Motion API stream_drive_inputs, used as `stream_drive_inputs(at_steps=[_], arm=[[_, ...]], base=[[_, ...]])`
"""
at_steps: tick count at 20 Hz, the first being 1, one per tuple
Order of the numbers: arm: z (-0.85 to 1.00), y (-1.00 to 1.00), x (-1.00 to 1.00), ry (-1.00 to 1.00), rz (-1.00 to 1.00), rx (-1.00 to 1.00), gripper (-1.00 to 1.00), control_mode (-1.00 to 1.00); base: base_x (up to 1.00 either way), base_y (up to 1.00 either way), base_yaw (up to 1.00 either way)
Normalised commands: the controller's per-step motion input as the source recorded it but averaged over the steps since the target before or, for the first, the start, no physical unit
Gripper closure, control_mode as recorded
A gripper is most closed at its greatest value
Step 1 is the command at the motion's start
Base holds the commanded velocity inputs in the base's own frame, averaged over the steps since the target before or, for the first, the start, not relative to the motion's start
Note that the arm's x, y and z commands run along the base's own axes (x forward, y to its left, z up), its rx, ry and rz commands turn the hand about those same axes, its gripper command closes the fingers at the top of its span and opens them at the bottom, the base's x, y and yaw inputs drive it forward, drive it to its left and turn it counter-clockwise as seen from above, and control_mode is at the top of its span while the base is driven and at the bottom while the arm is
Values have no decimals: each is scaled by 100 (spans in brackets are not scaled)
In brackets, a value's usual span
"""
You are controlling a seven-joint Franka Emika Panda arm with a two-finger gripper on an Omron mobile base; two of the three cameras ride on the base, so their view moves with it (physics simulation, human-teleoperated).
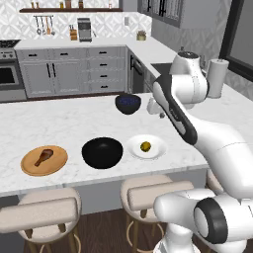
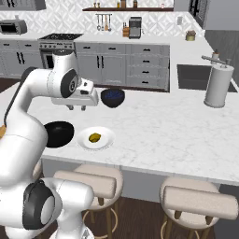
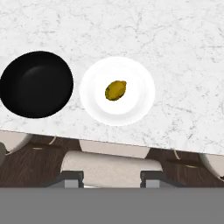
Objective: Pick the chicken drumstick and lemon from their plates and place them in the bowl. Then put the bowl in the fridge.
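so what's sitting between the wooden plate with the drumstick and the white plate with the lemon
The black bowl, empty, stands between the wooden plate and the white plate, touching neither. The left base view shows this.

Glossy black bowl (image 1: 102, 152), glossy white plate (image 1: 146, 147), matt wooden plate (image 1: 44, 160) — all on polished veined marble counter (image 1: 59, 123).

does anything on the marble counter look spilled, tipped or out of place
Nothing stands out. The reddish-brown chicken drumstick lies flat on the tan wooden plate, the yellow-olive lemon sits centred on the white glossy plate, and the wide black bowl stands upright and empty between them.
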Motion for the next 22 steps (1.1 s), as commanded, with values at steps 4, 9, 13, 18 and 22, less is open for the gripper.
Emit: stream_drive_inputs(at_steps=[4,9,13,18,22], arm=[[-6,0,-43,0,0,0,-100,-100],[-43,-1,-45,4,1,0,-100,-100],[-74,-5,28,3,4,0,-100,-100],[-63,0,59,0,1,0,-100,-100],[-59,2,76,0,0,0,-100,-100]], base=[[0,0,0],[0,0,0],[0,0,0],[0,0,0],[0,0,0]])
